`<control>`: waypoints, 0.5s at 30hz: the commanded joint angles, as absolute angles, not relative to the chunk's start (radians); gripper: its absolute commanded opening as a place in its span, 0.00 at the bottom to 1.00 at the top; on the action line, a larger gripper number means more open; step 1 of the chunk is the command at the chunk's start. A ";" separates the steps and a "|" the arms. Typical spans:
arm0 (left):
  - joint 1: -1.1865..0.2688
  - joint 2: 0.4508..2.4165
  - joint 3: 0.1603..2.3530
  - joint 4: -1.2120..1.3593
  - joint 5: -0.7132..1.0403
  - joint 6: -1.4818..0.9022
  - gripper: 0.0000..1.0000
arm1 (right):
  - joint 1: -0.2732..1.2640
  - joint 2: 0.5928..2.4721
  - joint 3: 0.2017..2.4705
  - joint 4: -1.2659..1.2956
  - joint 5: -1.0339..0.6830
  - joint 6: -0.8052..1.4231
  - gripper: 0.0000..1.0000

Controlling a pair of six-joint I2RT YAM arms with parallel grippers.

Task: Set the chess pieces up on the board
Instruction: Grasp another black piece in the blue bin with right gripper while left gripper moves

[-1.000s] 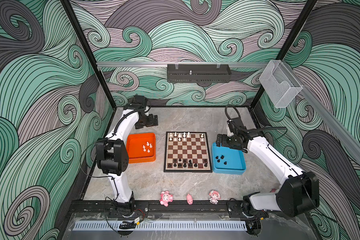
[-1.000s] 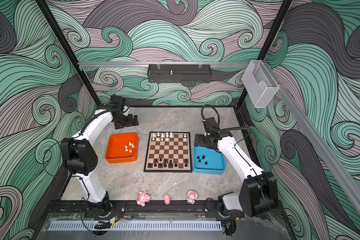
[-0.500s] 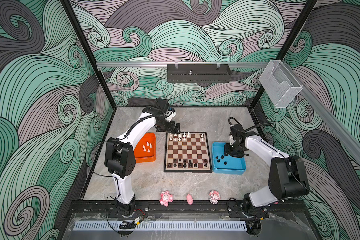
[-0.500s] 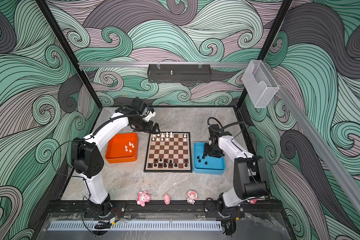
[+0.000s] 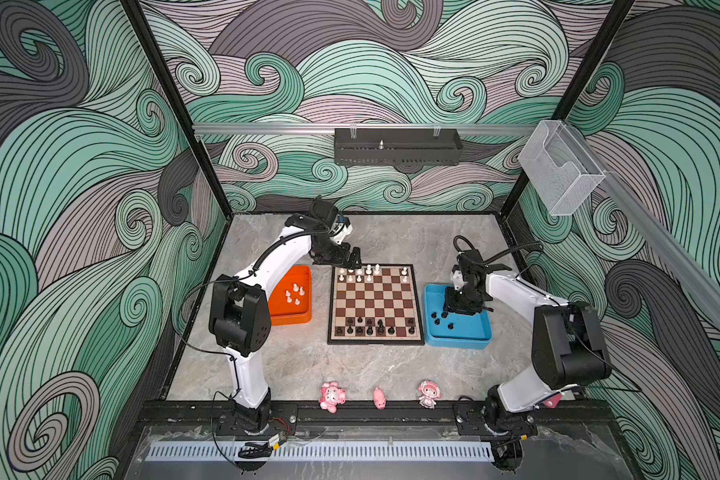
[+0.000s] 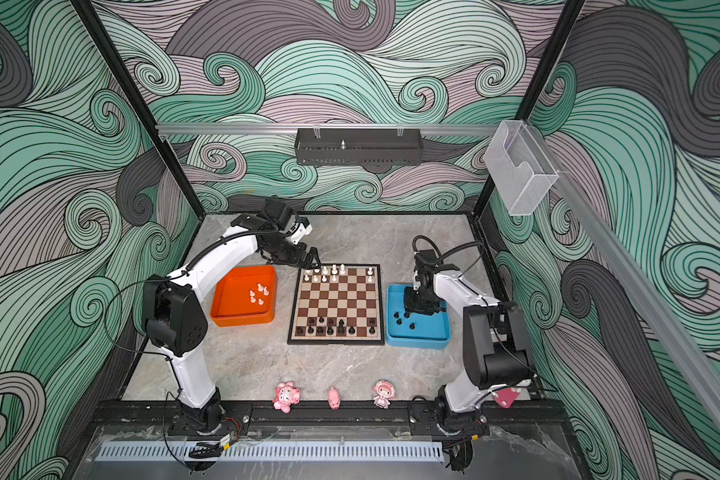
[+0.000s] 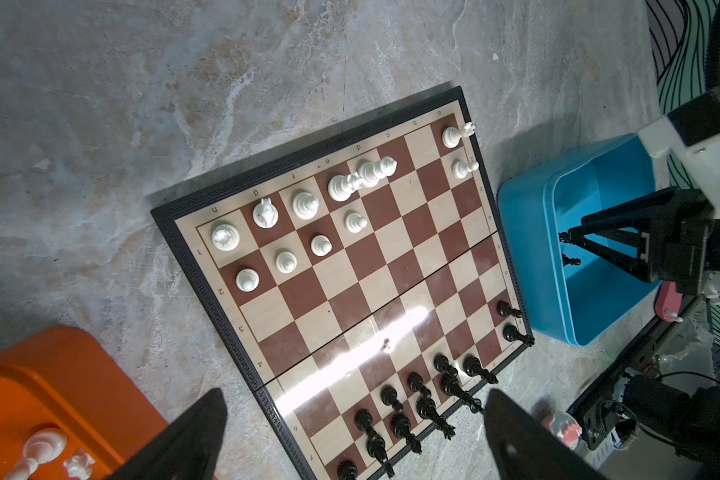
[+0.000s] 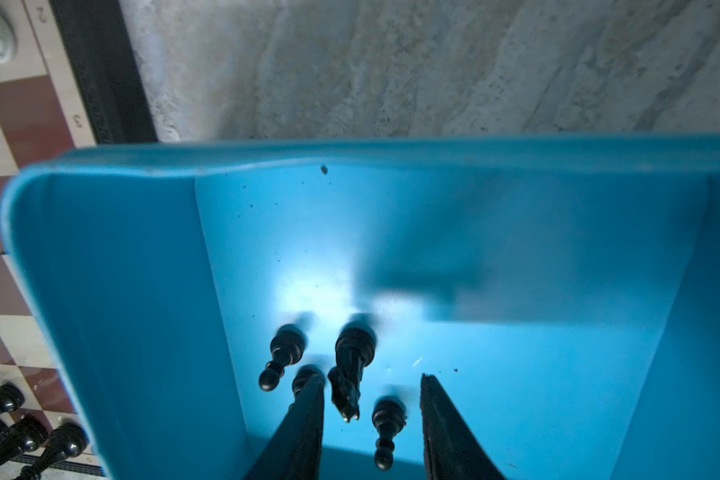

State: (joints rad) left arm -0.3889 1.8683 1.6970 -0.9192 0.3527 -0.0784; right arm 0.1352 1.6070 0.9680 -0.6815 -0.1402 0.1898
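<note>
The board (image 5: 375,300) (image 6: 336,300) lies mid-table in both top views. White chess pieces (image 5: 366,274) stand on its far rows and black ones (image 5: 371,329) on its near rows. My left gripper (image 5: 352,264) (image 7: 354,407) hangs open and empty above the far left corner of the board. My right gripper (image 5: 454,309) (image 8: 373,378) is down inside the blue tray (image 5: 458,338). Its jaws are narrowed but apart, with a black knight (image 8: 350,365) and a black pawn (image 8: 385,419) between the fingers and gaps on both sides. Another pawn (image 8: 283,353) stands just outside them.
An orange tray (image 5: 292,320) left of the board holds several white pieces (image 5: 295,293). Three pink figurines (image 5: 332,396) line the front edge. A black shelf (image 5: 395,147) hangs on the rear wall. A clear box (image 5: 560,166) is at the upper right.
My left arm swung from behind the orange tray to the board's far left corner. My right gripper dropped into the blue tray and its jaws narrowed around the black pieces.
</note>
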 commanded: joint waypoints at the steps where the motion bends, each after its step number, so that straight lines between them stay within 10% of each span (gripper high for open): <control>1: -0.394 1.861 1.712 -0.915 0.362 -0.075 0.99 | 0.132 1.623 0.953 -0.666 -0.169 0.183 0.35; 15: -0.393 1.865 1.707 -0.917 0.353 -0.087 0.98 | 0.133 1.655 0.949 -0.658 -0.200 0.183 0.23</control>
State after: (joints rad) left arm -0.3889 1.8683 1.6970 -0.9192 0.3523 -0.0807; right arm 0.1352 1.6405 0.9569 -0.6537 -0.1856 0.1894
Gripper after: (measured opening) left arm 0.986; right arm 0.234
